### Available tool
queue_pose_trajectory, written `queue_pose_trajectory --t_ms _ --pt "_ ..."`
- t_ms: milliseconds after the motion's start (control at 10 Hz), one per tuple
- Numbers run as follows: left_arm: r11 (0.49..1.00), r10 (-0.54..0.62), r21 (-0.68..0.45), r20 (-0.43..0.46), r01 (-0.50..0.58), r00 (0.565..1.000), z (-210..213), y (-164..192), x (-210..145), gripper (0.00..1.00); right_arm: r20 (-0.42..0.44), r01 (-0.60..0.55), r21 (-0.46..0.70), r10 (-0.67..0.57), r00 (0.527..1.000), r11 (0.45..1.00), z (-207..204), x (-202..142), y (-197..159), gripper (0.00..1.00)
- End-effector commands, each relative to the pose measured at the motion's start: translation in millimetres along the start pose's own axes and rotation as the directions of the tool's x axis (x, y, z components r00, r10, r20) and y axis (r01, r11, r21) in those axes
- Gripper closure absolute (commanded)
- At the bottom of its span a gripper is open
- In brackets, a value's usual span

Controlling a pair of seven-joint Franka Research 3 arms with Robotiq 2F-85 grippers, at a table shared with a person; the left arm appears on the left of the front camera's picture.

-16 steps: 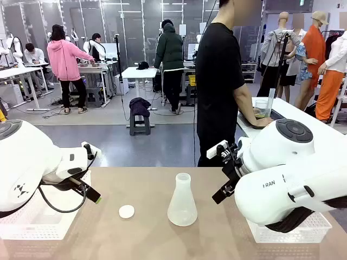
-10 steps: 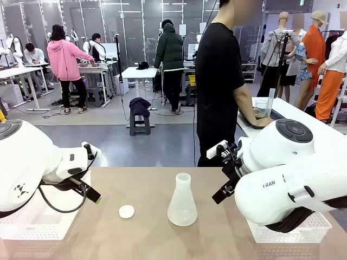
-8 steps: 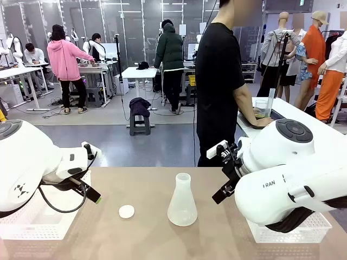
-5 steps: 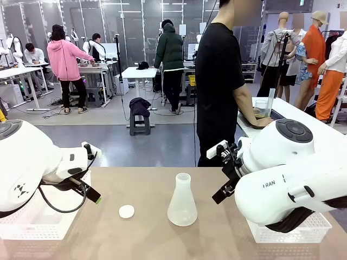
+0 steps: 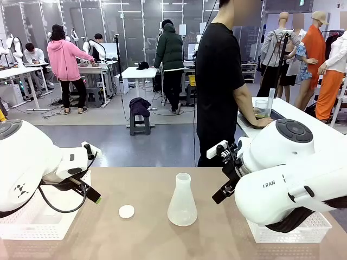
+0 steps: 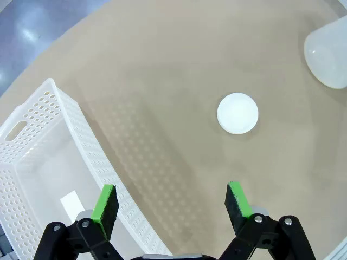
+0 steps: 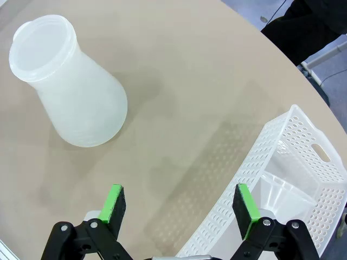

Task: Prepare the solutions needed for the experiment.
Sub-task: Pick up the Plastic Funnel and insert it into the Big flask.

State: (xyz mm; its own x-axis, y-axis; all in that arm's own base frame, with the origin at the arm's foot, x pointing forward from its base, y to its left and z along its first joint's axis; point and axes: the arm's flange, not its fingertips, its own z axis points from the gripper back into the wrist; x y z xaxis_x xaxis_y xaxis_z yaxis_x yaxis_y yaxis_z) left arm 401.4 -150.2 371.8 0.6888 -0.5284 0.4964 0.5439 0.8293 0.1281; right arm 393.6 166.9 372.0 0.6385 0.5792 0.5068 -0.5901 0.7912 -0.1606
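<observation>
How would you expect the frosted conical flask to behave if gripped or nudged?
The flask stands upright on a wide base, so a nudge would probably slide it, not tip it. Its frosted, plastic-looking wall suggests it is light. The tapered sides might slip in a pinch.

My left arm (image 5: 27, 162) and right arm (image 5: 287, 184) are smooth, rounded white shells. A looped black cable (image 5: 54, 207) hangs from the left one. The right one bears grey "FRAN" lettering (image 5: 269, 184) and a dark grey round cap (image 5: 295, 130). My left end effector (image 6: 171, 199) and right end effector (image 7: 181, 201) are black, with silver screws (image 7: 265, 222) and bright green pads (image 6: 104, 202).
</observation>
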Motion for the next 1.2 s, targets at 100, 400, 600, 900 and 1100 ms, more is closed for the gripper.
queue_pose_trajectory --t_ms 100,400,600,900,1100 --pt "0.999 0.031 -0.041 0.029 -0.029 0.999 28.3 -9.6 6.5 0.0 0.063 0.049 0.081 -0.054 0.997 0.995 35.8 1.2 0.6 0.0" --pt "0.955 0.156 -0.28 0.189 -0.099 0.97 78.4 -18.7 11.2 0.0 0.145 0.127 0.266 -0.17 0.975 0.956 90.5 2.8 -3.0 0.0" --pt "0.858 0.322 -0.481 0.225 -0.183 0.92 106.6 -18.5 13.3 0.0 0.129 0.243 0.504 -0.35 0.928 0.829 118.7 6.8 -9.4 0.0" --pt "0.658 0.577 -0.671 0.159 -0.341 0.801 120.9 -1.5 11.8 0.0 -0.021 0.388 0.711 -0.533 0.846 0.586 131.8 15.8 -21.2 0.0" --pt "0.512 0.629 -0.792 0.081 -0.333 0.773 128.7 0.4 9.7 0.0 -0.092 0.426 0.784 -0.596 0.798 0.45 128.8 19.1 -24.4 0.0"
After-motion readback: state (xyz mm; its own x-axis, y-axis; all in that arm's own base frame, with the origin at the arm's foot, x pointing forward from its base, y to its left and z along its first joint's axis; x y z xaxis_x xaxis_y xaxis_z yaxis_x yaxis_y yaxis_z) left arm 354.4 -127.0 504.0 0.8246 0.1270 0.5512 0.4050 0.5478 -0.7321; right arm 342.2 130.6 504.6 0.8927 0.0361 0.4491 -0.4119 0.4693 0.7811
